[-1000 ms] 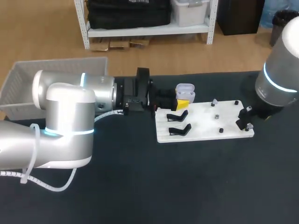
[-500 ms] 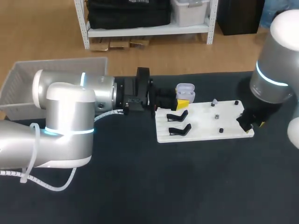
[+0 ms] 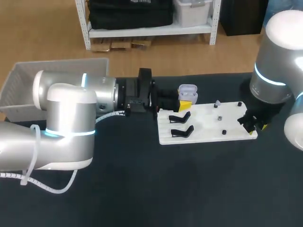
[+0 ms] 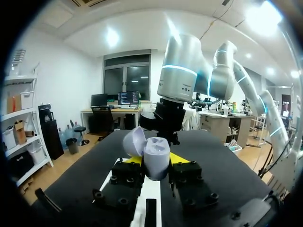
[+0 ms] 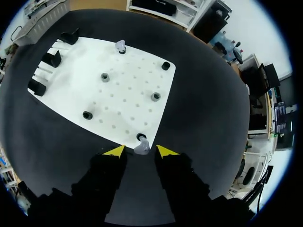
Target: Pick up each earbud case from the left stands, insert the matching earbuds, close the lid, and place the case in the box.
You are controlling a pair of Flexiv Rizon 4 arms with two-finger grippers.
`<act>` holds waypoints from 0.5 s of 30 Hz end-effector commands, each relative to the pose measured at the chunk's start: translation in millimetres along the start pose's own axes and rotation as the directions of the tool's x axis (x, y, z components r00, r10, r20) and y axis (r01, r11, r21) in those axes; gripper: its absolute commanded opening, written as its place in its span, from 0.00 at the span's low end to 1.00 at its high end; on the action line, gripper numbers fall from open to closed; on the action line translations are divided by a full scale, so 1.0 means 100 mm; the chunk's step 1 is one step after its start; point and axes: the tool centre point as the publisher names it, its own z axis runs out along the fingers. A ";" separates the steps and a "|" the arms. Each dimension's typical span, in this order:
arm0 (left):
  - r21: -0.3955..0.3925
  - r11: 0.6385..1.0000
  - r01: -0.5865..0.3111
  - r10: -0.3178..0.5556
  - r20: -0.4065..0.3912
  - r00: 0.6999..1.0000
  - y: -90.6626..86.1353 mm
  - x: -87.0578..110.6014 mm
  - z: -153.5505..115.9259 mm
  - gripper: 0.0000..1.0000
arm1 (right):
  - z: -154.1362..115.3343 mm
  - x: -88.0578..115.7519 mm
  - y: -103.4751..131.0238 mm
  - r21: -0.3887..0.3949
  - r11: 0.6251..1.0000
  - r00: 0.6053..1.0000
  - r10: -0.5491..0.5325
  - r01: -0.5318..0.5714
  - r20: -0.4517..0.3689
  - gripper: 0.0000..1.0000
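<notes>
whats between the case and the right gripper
The white board, seen in the head view: two empty black stands near the case, scattered pegs toward the right gripper.

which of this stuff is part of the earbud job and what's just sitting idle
In the job: earbud case in left gripper; earbud at right gripper; second earbud; white board; box.
Idle: empty black stands; bare pegs.

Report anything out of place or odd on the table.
Nothing stands out. The white board lies flat, its black stands in a line. The earbud case, lid open, is held in the left jaws; an earbud sits at the board's corner between the open right jaws.
</notes>
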 end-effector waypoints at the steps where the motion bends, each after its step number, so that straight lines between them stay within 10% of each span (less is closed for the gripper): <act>1: -0.004 1.000 -0.003 0.003 0.006 1.000 0.00 0.01 0.00 0.00 | 0.05 -0.02 0.00 0.022 1.000 1.000 0.010 -0.010 -0.007 0.37; 15: -0.004 1.000 -0.003 0.003 0.006 1.000 0.00 0.01 0.00 0.00 | 0.08 -0.04 -0.05 0.050 0.998 0.999 0.041 -0.041 -0.008 0.24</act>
